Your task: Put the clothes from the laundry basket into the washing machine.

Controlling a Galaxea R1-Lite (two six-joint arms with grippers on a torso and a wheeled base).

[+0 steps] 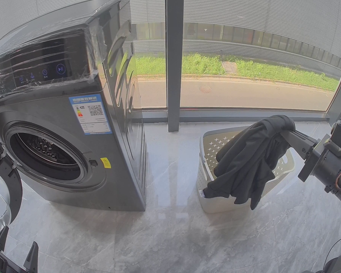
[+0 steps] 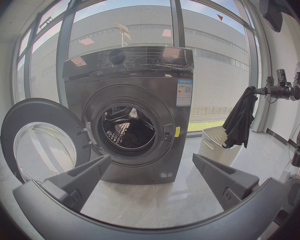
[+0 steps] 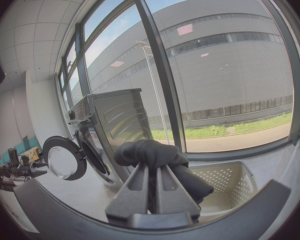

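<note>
The floor (image 1: 178, 232) is glossy pale grey stone with faint marble veining, and 2 things stand on it. A grey front-loading washing machine (image 1: 64, 133) is on the left, its round door (image 1: 11, 179) swung open. A white perforated laundry basket (image 1: 216, 206) stands well apart to its right, near the window (image 1: 254, 76).

- Washer (image 1: 121, 152) was satin grey metal; crinkled clear film (image 1: 45, 57) wrapped it at 10 o'clock.
- Basket (image 1: 216, 204) was pale matt plastic.
- Garment (image 1: 246, 163) was dark matt cloth.
- Floor (image 1: 178, 236) shone glossy, stone-like.
</note>
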